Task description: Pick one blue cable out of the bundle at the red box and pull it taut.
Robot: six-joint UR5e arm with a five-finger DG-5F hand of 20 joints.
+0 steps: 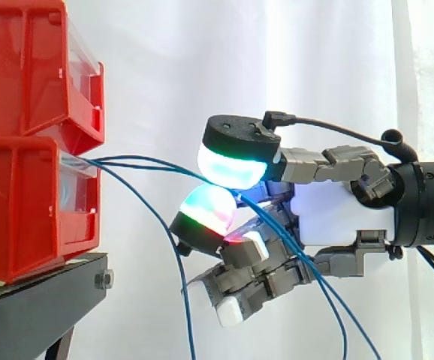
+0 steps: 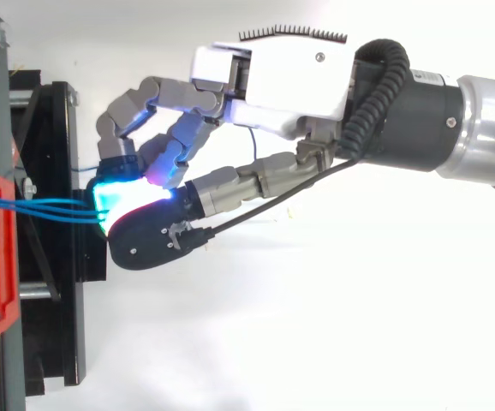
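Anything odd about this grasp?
Yes. At least two blue cables seem to run from the red box into the pinch of the hand, where the task wants one. A slack cable hangs below them.

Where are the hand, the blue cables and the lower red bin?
hand point(image 1: 337, 214): side view, on its white palm.
blue cables point(image 2: 50, 205): top view, on the span left of the hand.
lower red bin point(image 1: 22, 217): side view, on its side wall.
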